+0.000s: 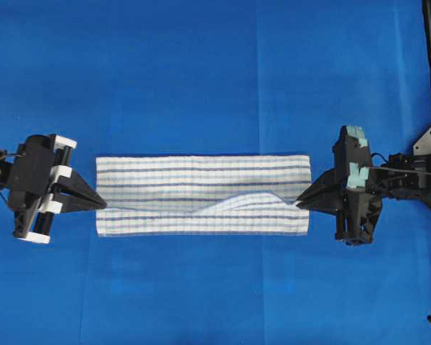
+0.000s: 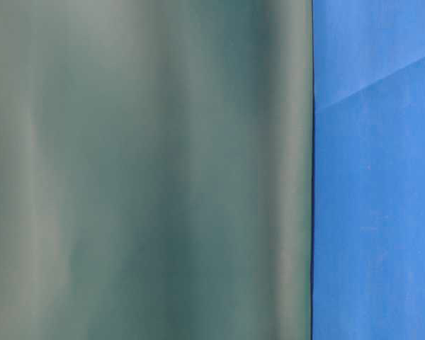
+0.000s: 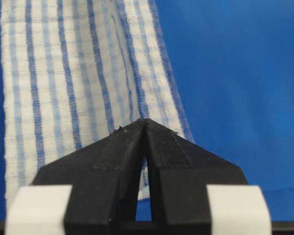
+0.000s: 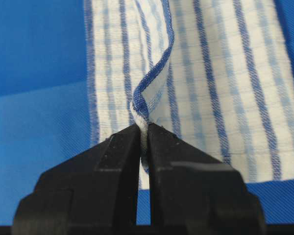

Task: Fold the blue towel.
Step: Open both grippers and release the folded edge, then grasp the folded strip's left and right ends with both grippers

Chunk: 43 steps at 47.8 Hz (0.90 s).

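Lying flat as a long folded strip across the middle of the blue table cover [image 1: 201, 72], the blue-striped white towel [image 1: 201, 183] has its upper layer's edge pinched at both ends. We clamp it with our left gripper [image 1: 103, 203] and right gripper [image 1: 299, 202], both closed on cloth. Our worry: uneven pulling could slip that thin edge free, leaving the bulge mid-towel creased.

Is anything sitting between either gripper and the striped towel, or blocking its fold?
Nothing visible. The left gripper and right gripper each have their jaws shut on an end of the towel, and only bare blue table cover surrounds it.
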### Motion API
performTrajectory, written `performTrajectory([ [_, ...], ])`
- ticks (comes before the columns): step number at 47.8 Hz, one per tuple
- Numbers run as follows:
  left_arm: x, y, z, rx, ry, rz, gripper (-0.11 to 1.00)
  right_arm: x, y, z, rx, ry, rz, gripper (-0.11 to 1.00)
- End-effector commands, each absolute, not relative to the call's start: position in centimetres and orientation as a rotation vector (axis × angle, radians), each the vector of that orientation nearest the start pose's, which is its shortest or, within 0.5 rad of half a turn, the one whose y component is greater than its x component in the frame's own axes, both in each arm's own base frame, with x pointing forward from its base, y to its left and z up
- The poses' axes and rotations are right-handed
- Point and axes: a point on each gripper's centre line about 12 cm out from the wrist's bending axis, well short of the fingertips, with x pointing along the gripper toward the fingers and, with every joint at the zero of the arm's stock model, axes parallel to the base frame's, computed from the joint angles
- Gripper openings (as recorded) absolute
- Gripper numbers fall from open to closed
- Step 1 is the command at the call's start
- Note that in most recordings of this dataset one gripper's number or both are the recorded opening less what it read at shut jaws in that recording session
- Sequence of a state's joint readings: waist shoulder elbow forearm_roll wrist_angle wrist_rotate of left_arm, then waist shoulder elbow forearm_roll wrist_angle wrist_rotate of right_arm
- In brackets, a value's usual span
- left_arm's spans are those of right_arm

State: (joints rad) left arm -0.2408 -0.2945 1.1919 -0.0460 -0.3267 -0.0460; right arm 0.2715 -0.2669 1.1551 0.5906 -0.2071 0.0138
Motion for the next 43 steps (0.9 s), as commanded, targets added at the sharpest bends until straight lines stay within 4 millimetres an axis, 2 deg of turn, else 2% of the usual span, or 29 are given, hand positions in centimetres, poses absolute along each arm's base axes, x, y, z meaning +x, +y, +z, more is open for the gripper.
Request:
performTrajectory([
  [1,25.7,-6.2,13.9,-0.019,0.553,-0.197,0.01,25.6,6.0,12.8,0.443,0.702,-0.054,0.09],
  [4,25.7,-6.2,13.8,-0.020,0.557,-0.197,0.03,25.7,6.1,12.8,0.451,0.708,-0.055,0.20],
  [7,25.7,-6.3,13.9,-0.028,0.555,-0.197,0.13,25.8,6.3,12.9,0.453,0.707,-0.050,0.37],
  [14,25.6,-6.2,14.0,-0.051,0.568,-0.188,0.54,25.8,6.4,13.0,0.452,0.707,-0.045,0.82],
  [17,25.5,-6.1,14.1,-0.050,0.576,-0.186,0.70,25.7,6.4,13.0,0.444,0.704,-0.041,0.92],
  [19,25.5,-5.9,14.3,-0.051,0.577,-0.179,0.77,25.7,6.3,13.2,0.441,0.696,-0.040,0.94],
  [21,25.5,-5.6,14.4,-0.055,0.578,-0.168,0.78,25.6,6.2,13.2,0.441,0.693,-0.044,0.92],
  [27,25.9,-4.1,15.0,-0.063,0.560,-0.115,0.72,25.6,5.0,13.2,0.442,0.677,-0.079,0.90],
  [36,27.4,-1.2,15.3,-0.086,0.557,-0.007,0.70,26.1,1.5,13.4,0.419,0.643,-0.181,0.90],
  [43,28.4,0.0,15.0,-0.094,0.579,0.035,0.67,26.3,-0.8,13.4,0.380,0.632,-0.244,0.90],
])
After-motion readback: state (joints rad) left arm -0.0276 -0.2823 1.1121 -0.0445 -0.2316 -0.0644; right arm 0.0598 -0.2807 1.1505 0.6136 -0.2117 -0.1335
